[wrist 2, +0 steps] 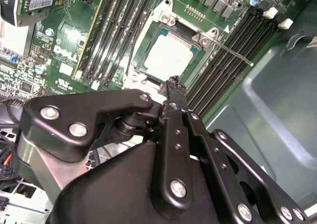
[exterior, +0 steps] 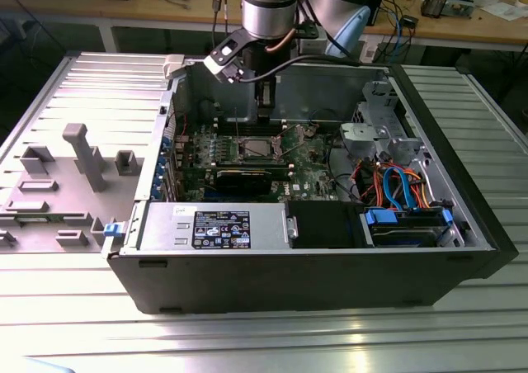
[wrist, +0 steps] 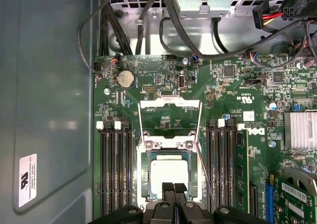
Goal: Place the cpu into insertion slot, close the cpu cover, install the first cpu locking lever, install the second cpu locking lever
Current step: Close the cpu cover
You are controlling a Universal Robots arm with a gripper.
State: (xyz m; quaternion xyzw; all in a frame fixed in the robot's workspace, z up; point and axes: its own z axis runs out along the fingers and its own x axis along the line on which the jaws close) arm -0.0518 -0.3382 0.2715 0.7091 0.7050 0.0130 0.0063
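Plainly, the end effector [wrist: 174, 190], pinched together on nothing, hangs just above the cpu [wrist: 169, 177] (seated, cover [wrist: 169, 101] open); a downward bump could skew it in the insertion slot [wrist: 146, 179].

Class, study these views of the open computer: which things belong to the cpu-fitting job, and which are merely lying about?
Job in hand:
cpu, seated in the insertion slot
cpu cover
locking lever
pincer, close to the cpu

Lying about:
memory slots
graphics card
coin battery
grey fixture beside the case
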